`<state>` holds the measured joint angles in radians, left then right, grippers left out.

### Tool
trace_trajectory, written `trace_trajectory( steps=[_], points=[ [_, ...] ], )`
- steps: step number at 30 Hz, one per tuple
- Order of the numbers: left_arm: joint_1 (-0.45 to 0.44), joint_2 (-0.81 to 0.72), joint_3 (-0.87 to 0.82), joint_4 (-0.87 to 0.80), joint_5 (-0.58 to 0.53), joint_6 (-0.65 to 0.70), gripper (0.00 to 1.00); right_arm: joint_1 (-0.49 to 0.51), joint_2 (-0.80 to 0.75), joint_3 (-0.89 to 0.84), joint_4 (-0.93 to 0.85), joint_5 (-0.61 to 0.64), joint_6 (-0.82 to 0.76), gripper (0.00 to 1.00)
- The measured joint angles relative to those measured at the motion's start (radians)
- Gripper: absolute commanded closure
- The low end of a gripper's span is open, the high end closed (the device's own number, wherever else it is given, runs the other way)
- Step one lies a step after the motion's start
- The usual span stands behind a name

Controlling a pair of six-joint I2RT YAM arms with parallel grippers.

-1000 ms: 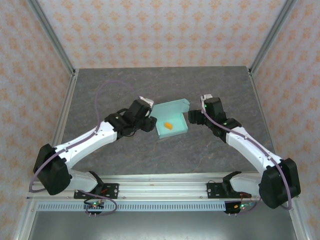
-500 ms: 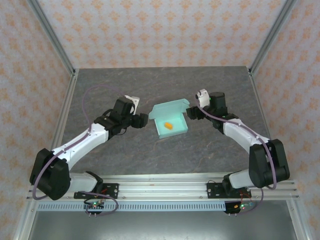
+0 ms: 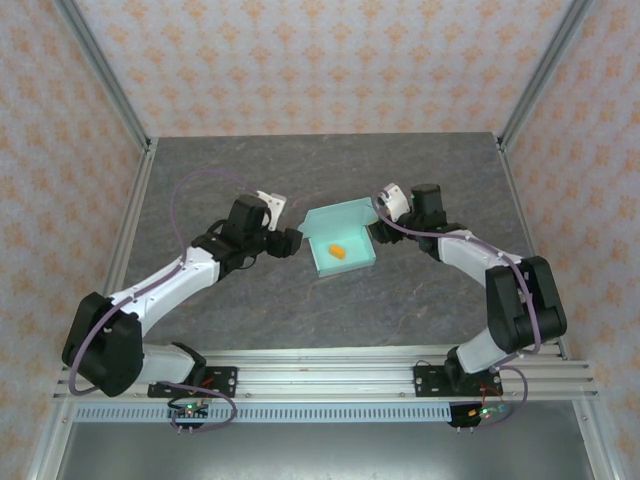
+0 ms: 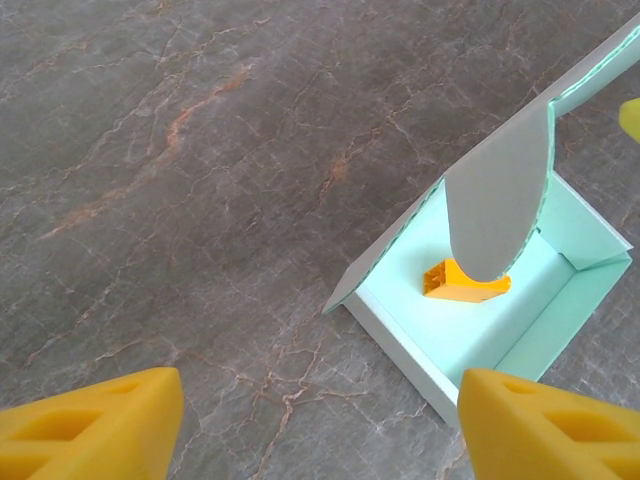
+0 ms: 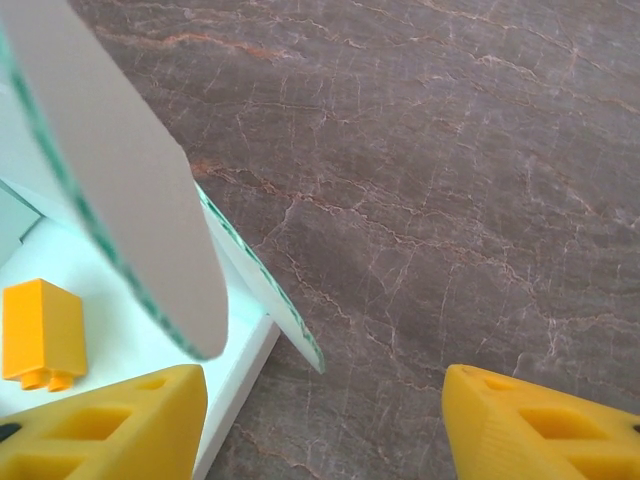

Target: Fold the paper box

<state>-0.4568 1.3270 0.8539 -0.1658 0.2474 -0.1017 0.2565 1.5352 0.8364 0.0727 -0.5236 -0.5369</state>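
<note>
Two open pincers flank a half-folded box.
Set on the bench (image 3: 250,170), the box (image 3: 356,258) is an open tray with its lid (image 3: 340,214) standing up along the far side and an orange block (image 3: 338,250) inside. The left pincer (image 4: 320,425) hovers just left of the box, jaws wide and empty, seemingly ready to steady it. The right pincer (image 5: 320,420), also parted and holding nothing, sits at the box's right edge beside a raised flap, likely lined up to fold it.

The left arm (image 3: 165,283) and right arm (image 3: 465,250) stretch forward and angle inward toward each other. The left gripper (image 3: 291,240) and right gripper (image 3: 379,228) face one another, jaws apart, holding nothing.
</note>
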Motion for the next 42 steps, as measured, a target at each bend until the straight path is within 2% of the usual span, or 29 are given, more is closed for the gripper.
trace_trajectory(
  steps=[15,25,35,42],
  points=[
    [0.0,0.082,-0.016,0.095,0.019,0.024,0.29,0.0,0.058,0.038,0.026,-0.052,-0.072,0.63],
    [0.0,0.188,-0.013,0.165,0.047,0.078,0.36,0.0,0.061,0.041,0.026,-0.053,-0.079,0.64],
    [0.0,0.239,-0.011,0.283,0.088,0.13,0.57,0.0,0.061,0.044,0.027,-0.053,-0.077,0.73],
    [0.0,0.271,0.0,0.32,0.109,0.132,0.75,0.003,0.061,0.045,0.027,-0.064,-0.069,0.8]
  ],
)
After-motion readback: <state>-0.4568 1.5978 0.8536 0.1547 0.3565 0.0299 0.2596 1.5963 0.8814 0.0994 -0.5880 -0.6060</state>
